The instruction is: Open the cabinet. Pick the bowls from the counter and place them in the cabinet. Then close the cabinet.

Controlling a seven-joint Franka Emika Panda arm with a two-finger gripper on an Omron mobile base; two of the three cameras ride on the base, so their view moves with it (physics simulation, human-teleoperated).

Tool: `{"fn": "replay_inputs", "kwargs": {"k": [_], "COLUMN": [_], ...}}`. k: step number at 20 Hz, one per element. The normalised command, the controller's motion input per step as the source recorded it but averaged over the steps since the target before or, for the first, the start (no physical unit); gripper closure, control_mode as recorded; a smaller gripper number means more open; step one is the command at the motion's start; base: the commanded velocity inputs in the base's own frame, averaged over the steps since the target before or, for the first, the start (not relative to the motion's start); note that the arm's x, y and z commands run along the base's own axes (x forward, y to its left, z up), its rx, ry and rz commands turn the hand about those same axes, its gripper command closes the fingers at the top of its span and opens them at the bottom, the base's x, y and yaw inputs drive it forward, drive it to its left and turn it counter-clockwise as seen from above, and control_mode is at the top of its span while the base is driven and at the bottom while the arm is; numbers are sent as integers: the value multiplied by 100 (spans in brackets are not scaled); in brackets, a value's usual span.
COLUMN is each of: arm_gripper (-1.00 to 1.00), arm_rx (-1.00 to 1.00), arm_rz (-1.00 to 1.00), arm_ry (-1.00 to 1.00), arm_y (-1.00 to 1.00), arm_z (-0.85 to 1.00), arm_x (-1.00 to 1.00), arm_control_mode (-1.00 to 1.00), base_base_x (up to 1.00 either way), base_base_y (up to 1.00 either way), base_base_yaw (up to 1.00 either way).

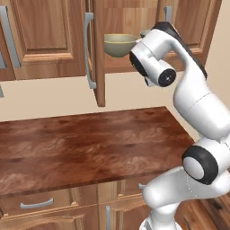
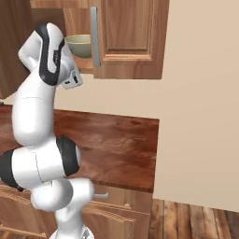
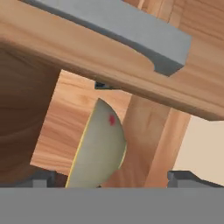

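Up inside the medium-brown wooden wall cabinet (image 1: 126,20), the beige-olive ceramic bowl with a yellowish rim (image 1: 119,45) sits on the shelf, straight ahead of the tool (image 3: 111,181).

Its fingers (image 3: 188,178) stand wide, gripping nothing, bowl (image 3: 98,148) between and just beyond them. The left cabinet door hangs open; the reddish-brown bench (image 1: 85,143) lies below.

Glossy white rounded arm (image 1: 197,103) with black joint bands and round caps.
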Motion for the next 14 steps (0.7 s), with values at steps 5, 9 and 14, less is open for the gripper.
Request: {"fn": "replay_inputs", "kwargs": {"k": [5,9,14], "arm_gripper": [-100,-100,-100], "arm_rx": [2,0,7], "arm_rz": [3,0,0], "arm_ry": [-6,-1,-3], "arm_y": [-31,-3,31], "arm_z": [31,33,20], "arm_x": [-58,-58,-60], "arm_control_mode": [-100,-100,-100], "base_base_x": [0,0,0], "base_base_y": [0,0,0], "base_base_yaw": [0,0,0]}}
